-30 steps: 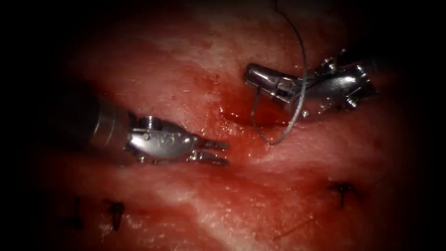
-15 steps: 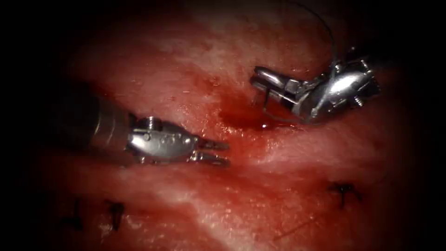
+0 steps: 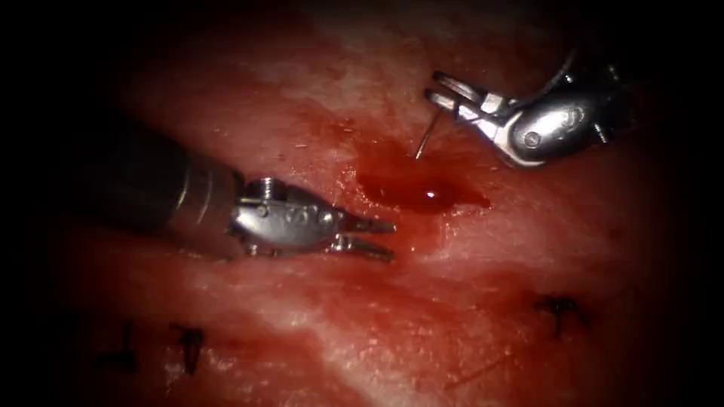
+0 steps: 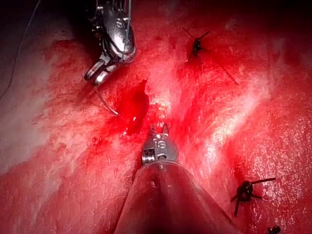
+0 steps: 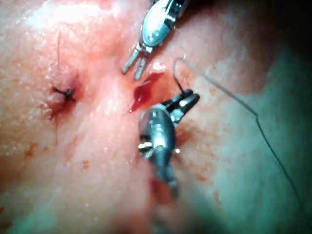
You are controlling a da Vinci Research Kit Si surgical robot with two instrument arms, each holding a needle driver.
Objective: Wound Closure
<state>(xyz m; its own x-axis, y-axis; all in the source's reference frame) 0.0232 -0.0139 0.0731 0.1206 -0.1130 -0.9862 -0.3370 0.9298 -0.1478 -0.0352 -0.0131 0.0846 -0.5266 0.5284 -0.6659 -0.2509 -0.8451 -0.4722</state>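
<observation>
On the tissue (image 3: pixel 317 98) the cut holds a pool of red fluid (image 3: pixel 422 192). My right tool (image 3: pixel 446 87) hangs up and to the right of the pool, jaws shut on the needle (image 3: pixel 425 137) near one end. A short length sticks out below the jaws. Its tip is by the far edge of the cut, and I cannot tell if it touches. My left tool (image 3: pixel 371 235) lies left of the pool, open and holding nothing. The left wrist view shows the needle (image 4: pixel 108 105) under the right tool (image 4: pixel 100 73). Thread (image 5: pixel 243 105) trails from the right tool (image 5: pixel 184 101).
Dark knotted stitches sit along the near tissue, one at the right (image 3: pixel 558 309) and two at the left (image 3: pixel 187 343). Their cut ends stick up. The left wrist view shows three stitches too (image 4: pixel 196 44) (image 4: pixel 246 191). The left shaft (image 3: pixel 151 188) crosses the left side.
The right tool moved up and right and turned, swinging the needle's hanging curve up until just a short end points down. The left tool moved right toward the pool, jaws still open.
</observation>
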